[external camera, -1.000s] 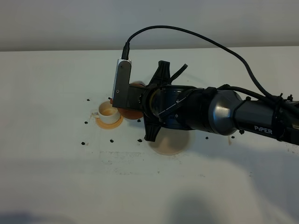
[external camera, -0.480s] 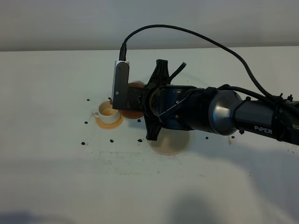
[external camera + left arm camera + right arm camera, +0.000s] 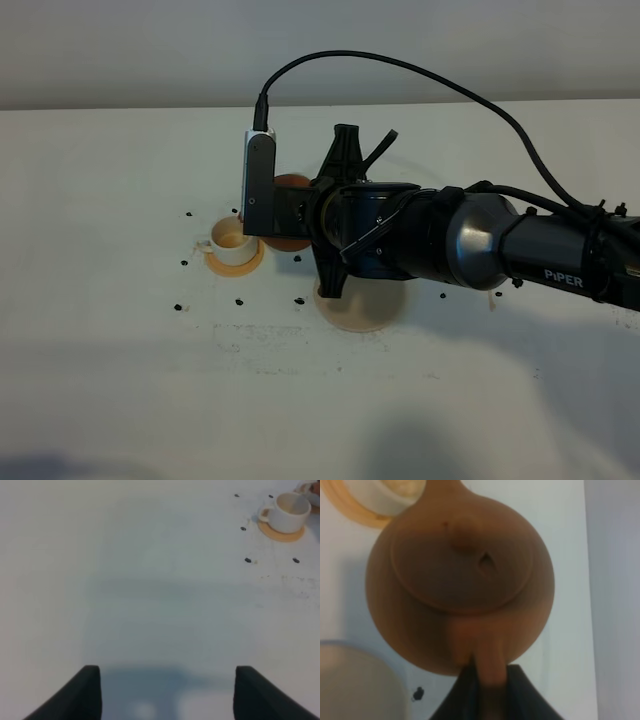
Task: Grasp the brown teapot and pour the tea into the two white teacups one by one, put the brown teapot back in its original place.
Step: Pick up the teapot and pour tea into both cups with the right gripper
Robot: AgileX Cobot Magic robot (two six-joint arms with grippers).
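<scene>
My right gripper (image 3: pixel 298 215) reaches across the middle and is shut on the loop handle of the brown teapot (image 3: pixel 281 243). The wrist camera hides most of the pot in the high view. In the right wrist view the gripper (image 3: pixel 487 682) clamps the handle of the teapot (image 3: pixel 460 575), whose lid is on and whose spout points at a white teacup (image 3: pixel 385 492). That teacup (image 3: pixel 231 243) stands on an orange-tan coaster (image 3: pixel 247 264) just left of the pot. The second teacup is partly hidden. The pale beige coaster (image 3: pixel 362 308) lies bare under the arm. My left gripper (image 3: pixel 167 695) is open and empty.
Small dark specks (image 3: pixel 240 301) are scattered around the cup and the coaster. The right arm (image 3: pixel 480 245) and its cable span the right half of the table. The left wrist view shows the same teacup (image 3: pixel 289 511) far off across bare white table (image 3: pixel 150 580).
The right wrist has turned slightly and shifted a little toward the back, with the teapot still in its grip beside the cup. The cup and coasters have not moved.
</scene>
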